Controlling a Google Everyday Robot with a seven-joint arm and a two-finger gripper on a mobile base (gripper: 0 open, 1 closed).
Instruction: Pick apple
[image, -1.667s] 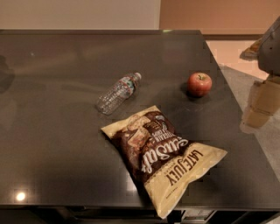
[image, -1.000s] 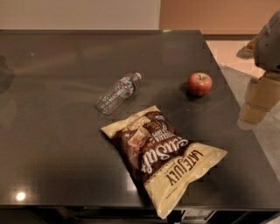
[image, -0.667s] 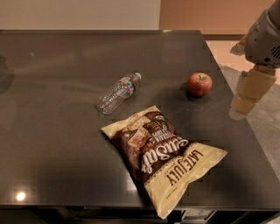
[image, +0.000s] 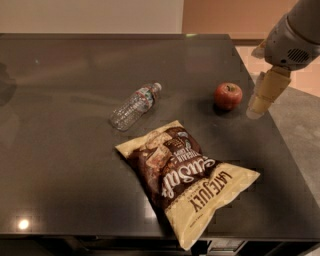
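The apple (image: 228, 96) sits on the dark table (image: 70, 60), near its right edge, with the stem side up. The gripper (image: 261, 97) hangs just beside the apple on its right, pointing down over the table edge and not touching it; whether it is spread or closed I cannot tell. A clear plastic bottle (image: 135, 106) lies on its side to the left of the apple, and a big chip bag (image: 185, 175) lies flat nearer the front.

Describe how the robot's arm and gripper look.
The arm at the upper right is a rounded pale grey housing with a dark slotted vent. Below it, the gripper, just right of the apple, is a tan, tapering piece. No cables or markings show.
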